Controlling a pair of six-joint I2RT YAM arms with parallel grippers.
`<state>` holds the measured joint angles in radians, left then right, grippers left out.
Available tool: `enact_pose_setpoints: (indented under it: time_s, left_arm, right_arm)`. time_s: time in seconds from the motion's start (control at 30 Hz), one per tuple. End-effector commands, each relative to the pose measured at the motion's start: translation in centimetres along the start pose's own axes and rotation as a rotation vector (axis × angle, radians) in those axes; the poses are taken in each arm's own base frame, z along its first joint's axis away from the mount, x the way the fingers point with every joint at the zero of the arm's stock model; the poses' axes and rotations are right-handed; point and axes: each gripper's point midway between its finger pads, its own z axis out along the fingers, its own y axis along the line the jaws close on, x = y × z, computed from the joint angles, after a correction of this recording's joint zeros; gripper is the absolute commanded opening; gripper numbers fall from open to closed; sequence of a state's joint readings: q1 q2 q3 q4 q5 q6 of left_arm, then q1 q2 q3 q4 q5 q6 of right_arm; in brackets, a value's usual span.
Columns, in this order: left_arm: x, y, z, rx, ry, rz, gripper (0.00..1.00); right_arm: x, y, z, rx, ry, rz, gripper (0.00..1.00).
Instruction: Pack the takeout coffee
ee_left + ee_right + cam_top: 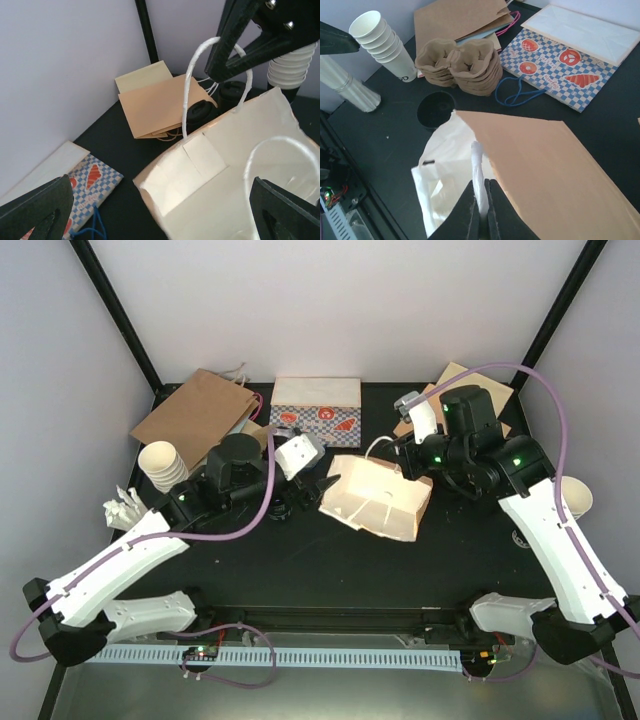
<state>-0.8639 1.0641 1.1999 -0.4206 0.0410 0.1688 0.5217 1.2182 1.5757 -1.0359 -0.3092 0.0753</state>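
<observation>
One bag handle (476, 162) is pinched by the closed right gripper (481, 200) and should be raised slowly; the left gripper (160, 190) is spread wide, empty.

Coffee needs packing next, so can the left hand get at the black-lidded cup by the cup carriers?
Probably yes. The left hand is open and empty, and the black-lidded cup stands uncovered close by. The cup carriers and the bag crowd it, so room is tight.
</observation>
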Motion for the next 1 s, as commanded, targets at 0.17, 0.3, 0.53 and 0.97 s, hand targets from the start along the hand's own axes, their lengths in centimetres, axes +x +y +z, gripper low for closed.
enact_pose_setpoints:
  time_s: [0.17, 0.3, 0.53, 0.97]
  left_arm:
    - [-1.1, -2.3, 0.9, 0.128, -0.088, 0.219, 0.97]
    - [0.2, -3.6, 2.5, 0.22, -0.023, 0.232, 0.9]
    - [1.2, -4.2, 4.3, 0.263, 0.013, 0.306, 0.77]
    - [4.1, -3.6, 9.8, 0.291, 0.205, 0.375, 0.63]
  right_arm:
    - [0.6, 1.7, -1.1, -0.054, 0.018, -0.046, 0.04]
    - [0.7, 2.1, -1.1, -0.064, 0.02, -0.052, 0.04]
    - [0.8, 2.7, -1.5, -0.082, 0.015, -0.061, 0.04]
    - [0.8, 2.9, -1.8, -0.088, 0.004, -0.057, 0.04]
